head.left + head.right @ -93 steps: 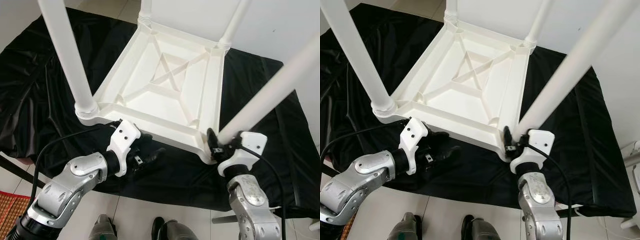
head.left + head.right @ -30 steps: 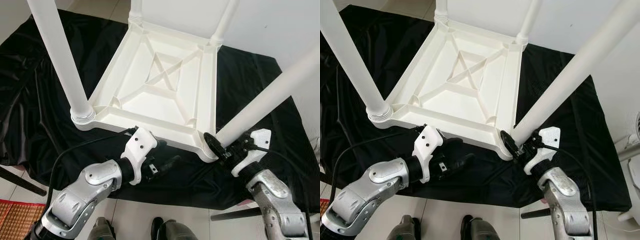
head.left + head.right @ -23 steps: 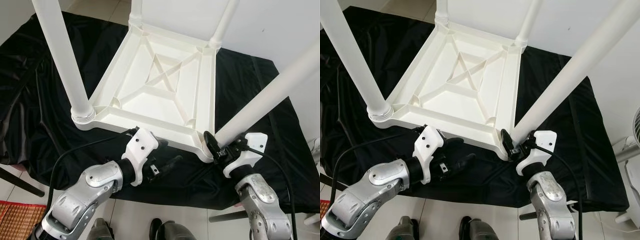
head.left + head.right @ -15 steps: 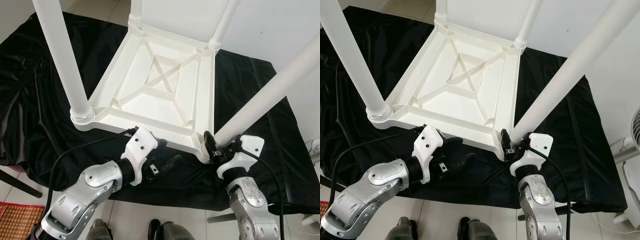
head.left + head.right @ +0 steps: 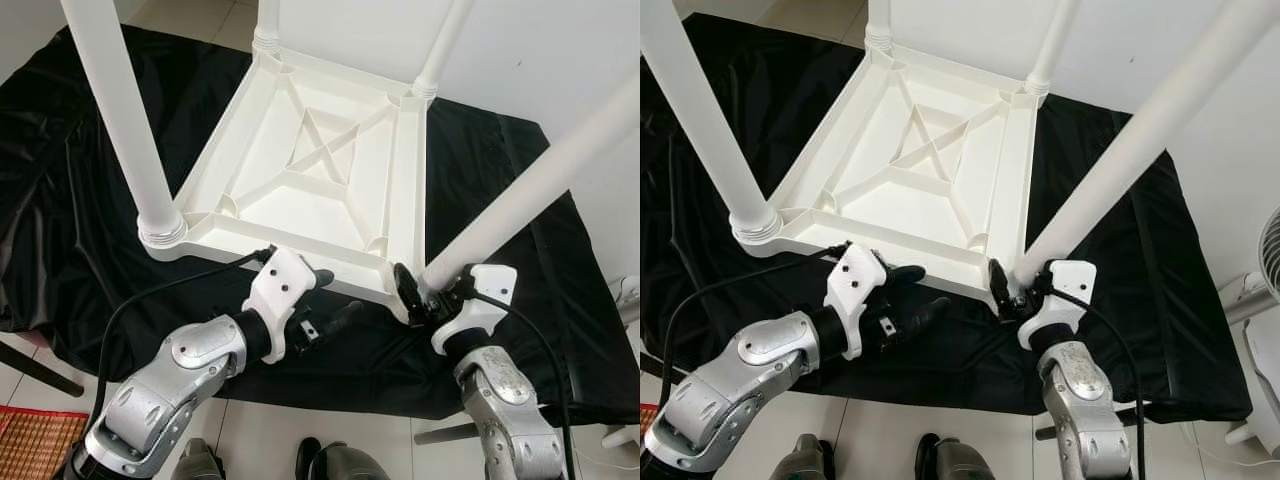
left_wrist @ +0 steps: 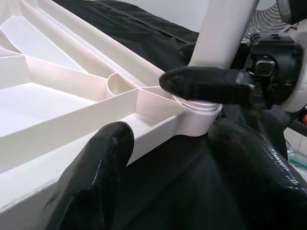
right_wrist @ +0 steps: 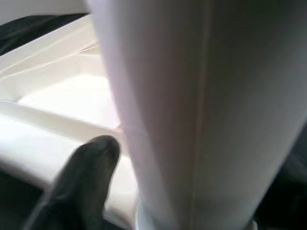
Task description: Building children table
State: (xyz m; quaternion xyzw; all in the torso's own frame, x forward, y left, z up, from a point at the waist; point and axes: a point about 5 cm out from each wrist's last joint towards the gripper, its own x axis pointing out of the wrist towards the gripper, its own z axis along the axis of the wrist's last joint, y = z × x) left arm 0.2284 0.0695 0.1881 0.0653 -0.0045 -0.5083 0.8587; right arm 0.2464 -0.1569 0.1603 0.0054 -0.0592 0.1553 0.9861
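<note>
1. The white table (image 5: pixel 320 170) lies upside down on a black cloth (image 5: pixel 60 200), underside ribs up. All four legs stand in its corner sockets.
2. The right gripper (image 5: pixel 420 298) is at the near right corner, its fingers open around the base of the near right leg (image 5: pixel 520 200) just above the socket; in the right wrist view one finger (image 7: pixel 86 177) stands clear of the leg.
3. The left gripper (image 5: pixel 902 298) is at the near edge, fingers spread with one fingertip (image 6: pixel 96 167) on the rim, gripping nothing.
4. Judged step: seating or tightening the last leg, with the left gripper bracing the frame.
5. Next move likely calls for turning or pressing that leg fully home while the rim is held steady. Whether the joint is already tight cannot be told.
</note>
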